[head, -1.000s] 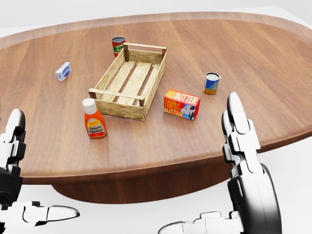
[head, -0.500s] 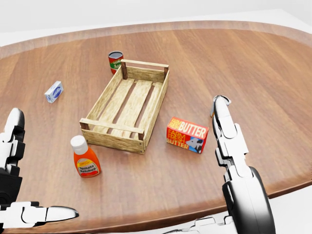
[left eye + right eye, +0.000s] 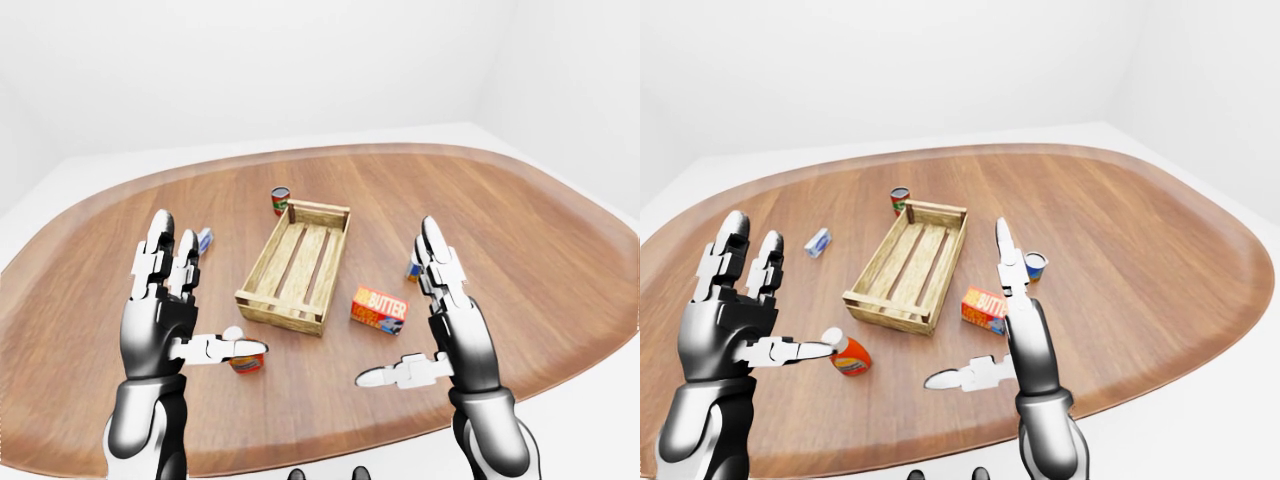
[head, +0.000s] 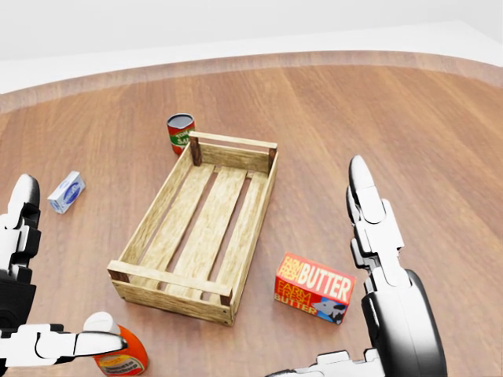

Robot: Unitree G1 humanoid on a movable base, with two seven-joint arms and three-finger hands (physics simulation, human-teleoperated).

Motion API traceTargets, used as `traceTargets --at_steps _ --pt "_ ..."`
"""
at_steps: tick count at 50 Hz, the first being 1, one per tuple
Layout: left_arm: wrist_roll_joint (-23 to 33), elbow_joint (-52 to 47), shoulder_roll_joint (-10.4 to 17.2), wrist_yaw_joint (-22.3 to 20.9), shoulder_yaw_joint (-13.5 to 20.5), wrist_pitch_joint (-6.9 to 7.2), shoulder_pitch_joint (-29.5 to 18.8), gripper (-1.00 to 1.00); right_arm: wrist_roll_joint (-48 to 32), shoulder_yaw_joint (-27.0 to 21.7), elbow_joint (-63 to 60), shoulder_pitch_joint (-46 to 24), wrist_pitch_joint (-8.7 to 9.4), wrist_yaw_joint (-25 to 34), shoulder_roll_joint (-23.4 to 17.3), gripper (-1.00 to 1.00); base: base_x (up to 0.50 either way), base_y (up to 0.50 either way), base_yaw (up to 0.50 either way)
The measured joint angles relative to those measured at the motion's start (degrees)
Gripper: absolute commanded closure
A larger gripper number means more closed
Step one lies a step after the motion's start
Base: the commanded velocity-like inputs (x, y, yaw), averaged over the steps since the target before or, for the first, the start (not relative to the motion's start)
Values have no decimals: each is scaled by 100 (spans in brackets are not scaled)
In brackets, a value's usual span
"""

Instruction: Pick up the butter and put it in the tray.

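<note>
The counter (image 4: 440, 118) carries one wooden tray (image 4: 200, 224), one butter box (image 4: 314, 288), one ketchup bottle (image 3: 848, 354), two cans (image 4: 180, 133) (image 3: 1036, 265) and one small blue-and-white carton (image 4: 66, 192).

Both robot hands are up with fingers spread, the left hand (image 3: 735, 320) and the right hand (image 3: 1025, 335). The butter (image 3: 985, 309) sits just right of the wooden tray (image 3: 906, 264), on the round table (image 3: 1140, 240).
</note>
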Motion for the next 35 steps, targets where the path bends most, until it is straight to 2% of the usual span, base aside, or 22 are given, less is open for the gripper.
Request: traceTargets --at_steps 6,25,30,35 --pt "3 -4 0 1 -2 0 0 -100 -2 -7 6 -6 0 -17 12 -100 45 -8 0" --pt "-28 -39 4 -12 35 0 -8 -100 -134 -2 16 -58 0 -161 38 -100 0 0 0" --pt "-29 -46 -32 -18 17 0 -5 -100 -205 7 38 -65 0 -175 6 -100 8 48 0" --pt "-32 -52 -13 -14 41 0 -5 -100 -179 11 22 -63 0 -187 36 -100 1 4 0"
